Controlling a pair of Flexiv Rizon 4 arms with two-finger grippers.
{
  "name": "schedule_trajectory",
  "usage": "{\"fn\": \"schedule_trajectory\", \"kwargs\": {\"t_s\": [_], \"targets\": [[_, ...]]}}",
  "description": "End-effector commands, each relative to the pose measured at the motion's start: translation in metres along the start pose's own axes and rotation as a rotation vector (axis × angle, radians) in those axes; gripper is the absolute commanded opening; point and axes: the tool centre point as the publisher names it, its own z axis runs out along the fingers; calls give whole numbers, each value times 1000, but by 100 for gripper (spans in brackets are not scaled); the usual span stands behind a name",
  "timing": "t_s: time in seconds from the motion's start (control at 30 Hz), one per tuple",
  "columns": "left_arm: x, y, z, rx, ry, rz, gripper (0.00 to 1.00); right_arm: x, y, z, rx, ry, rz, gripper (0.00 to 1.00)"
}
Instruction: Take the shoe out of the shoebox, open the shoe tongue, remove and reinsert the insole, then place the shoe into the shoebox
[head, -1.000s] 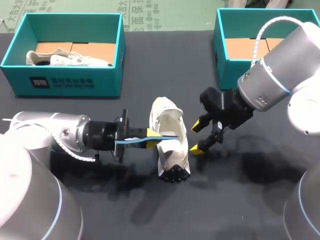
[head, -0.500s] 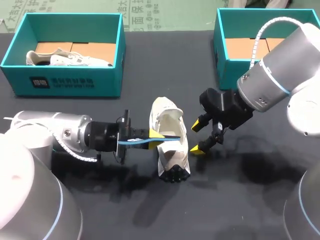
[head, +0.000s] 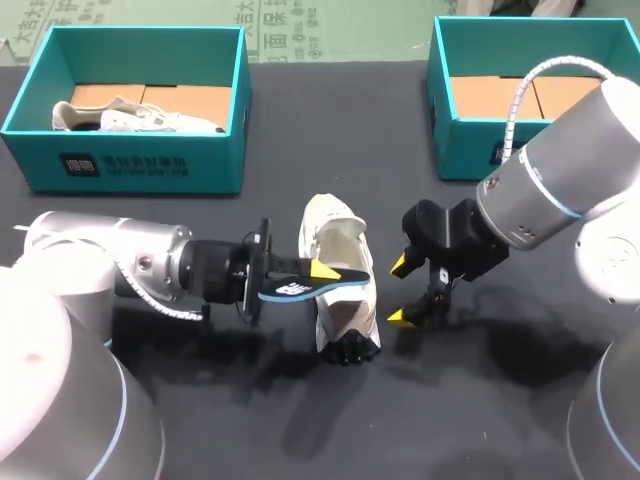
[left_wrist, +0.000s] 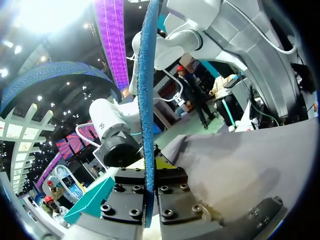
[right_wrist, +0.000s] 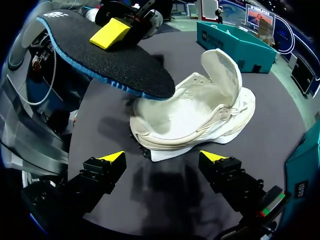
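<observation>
A white shoe (head: 345, 300) lies on the dark table between my two arms, its tongue (right_wrist: 222, 72) folded up and its mouth wide. My left gripper (head: 318, 270) is shut on the insole (head: 310, 282), black on top with a blue edge, held flat with its tip over the shoe's opening. In the left wrist view the insole (left_wrist: 147, 100) runs edge-on out from between the left gripper (left_wrist: 150, 167). My right gripper (head: 398, 290) stands open just right of the shoe, holding nothing. In the right wrist view the shoe (right_wrist: 200, 120) lies ahead of the right gripper (right_wrist: 162, 157), with the insole (right_wrist: 115, 55) above it.
A teal shoebox (head: 125, 165) at the back left holds another white shoe (head: 130, 115). A second teal shoebox (head: 465, 140) stands at the back right, behind my right arm.
My left gripper has turned the insole from edge-on to flat and pushed it a little further over the shoe. The right gripper has dropped slightly.
</observation>
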Motion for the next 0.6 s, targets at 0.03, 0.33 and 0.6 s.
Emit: {"fn": "schedule_trajectory", "kwargs": {"t_s": [0.03, 0.33, 0.6], "targets": [[0, 5, 3, 0, 4, -4, 0, -7, 11, 4, 55, 5, -4, 100], [1, 17, 0, 4, 8, -26, 0, -17, 13, 7, 33, 14, -2, 100], [2, 22, 2, 11, 23, -31, 0, -18, 13, 9, 32, 18, 3, 100]]}}
